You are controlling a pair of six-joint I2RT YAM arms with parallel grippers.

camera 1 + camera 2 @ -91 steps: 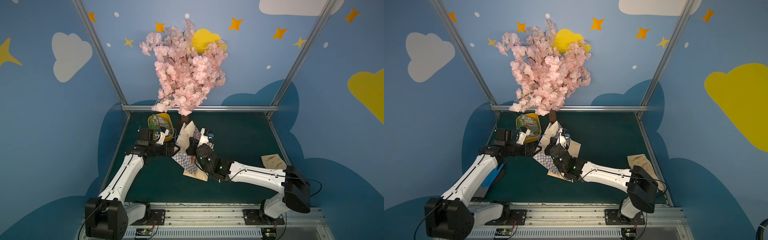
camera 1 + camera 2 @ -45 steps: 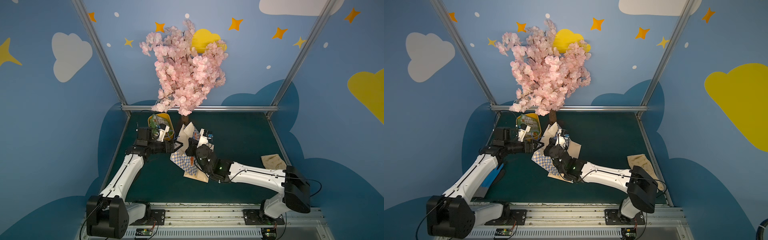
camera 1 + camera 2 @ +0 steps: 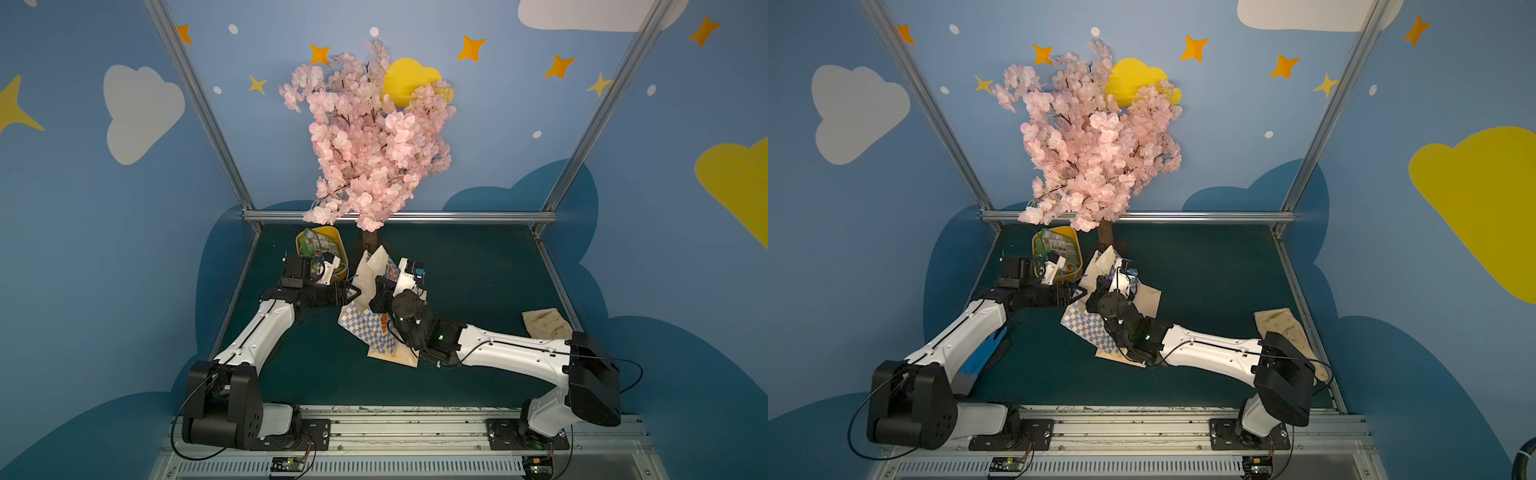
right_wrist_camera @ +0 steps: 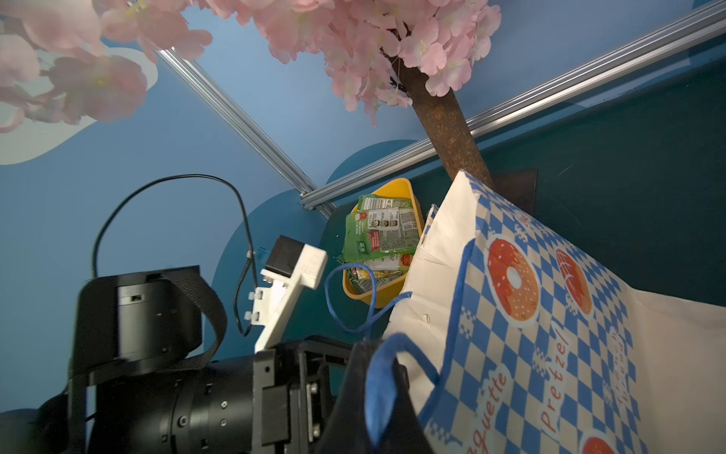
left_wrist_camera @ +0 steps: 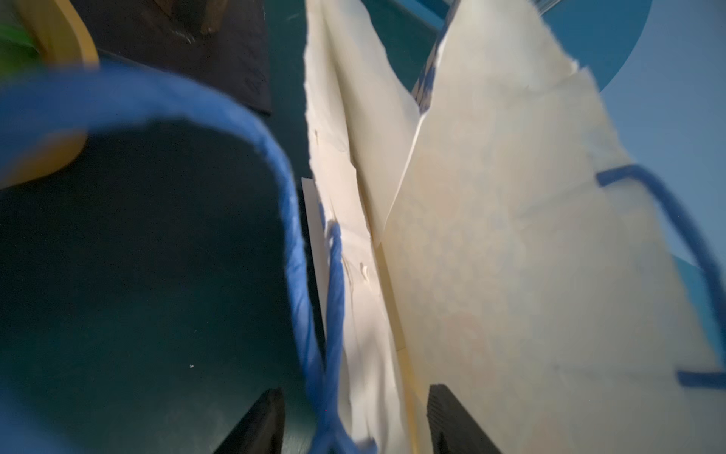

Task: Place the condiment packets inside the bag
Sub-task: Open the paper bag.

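Checkered bag (image 3: 365,328) sits tilted just in front of tree trunk (image 3: 369,241), mouth end nearest trunk. Packets (image 4: 377,236) heaped in yellow tray (image 4: 393,184) just beside trunk, L-arm side. L gripper (image 5: 353,393) spread, straddling bag wall & blue cord (image 5: 334,275). R gripper (image 4: 383,357) pinched tight on bag's cord handle.

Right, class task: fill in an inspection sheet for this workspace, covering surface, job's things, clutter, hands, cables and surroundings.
surface: dark green table.
job's things: packets heaped in yellow tray; bag tilted beside it.
clutter: beige cloth; blue glove by left arm.
hands: left hand open around bag wall; right hand shut on bag.
cables: black loop at left wrist.
surroundings: blossom tree, blue painted walls, metal frame.
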